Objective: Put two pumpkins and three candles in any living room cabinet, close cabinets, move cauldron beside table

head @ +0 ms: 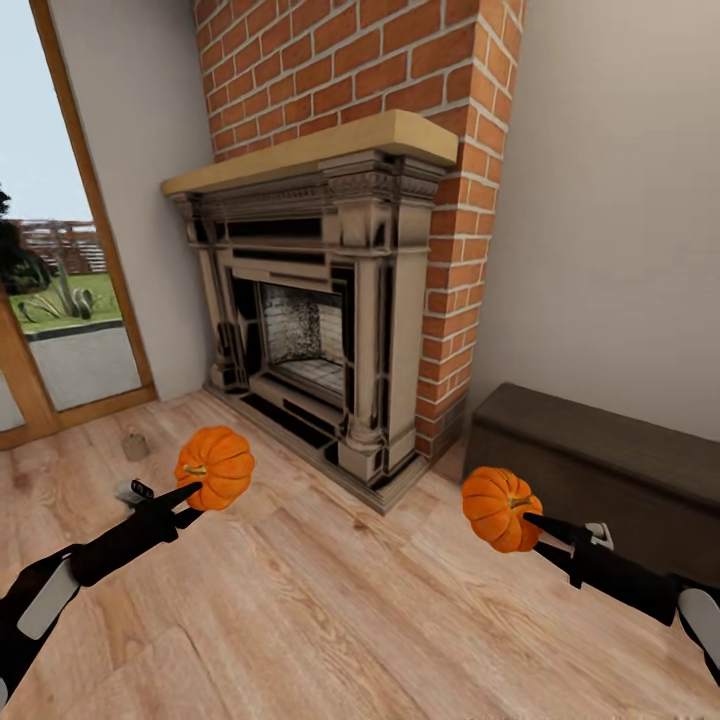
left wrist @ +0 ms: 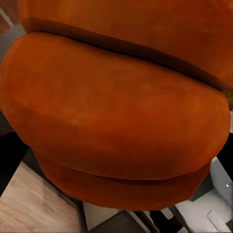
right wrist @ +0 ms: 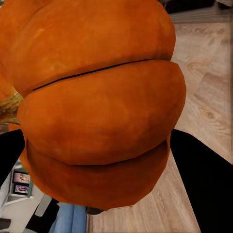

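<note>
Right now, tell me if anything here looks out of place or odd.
One candle stands alone on the wood floor near the glass door, an odd place for it. Otherwise nothing: each gripper, left and right, holds a pumpkin, and the cabinet looks shut.

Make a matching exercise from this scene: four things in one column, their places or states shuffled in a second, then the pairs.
Things
1. left pumpkin
2. right pumpkin
3. candle
4. cabinet

Places or states
A. standing on the wooden floor near the glass door
B. held by the right end effector
C. against the wall, right of the brick fireplace
D. held by the left end effector

Pairs: 1-D, 2-B, 3-A, 4-C
</note>
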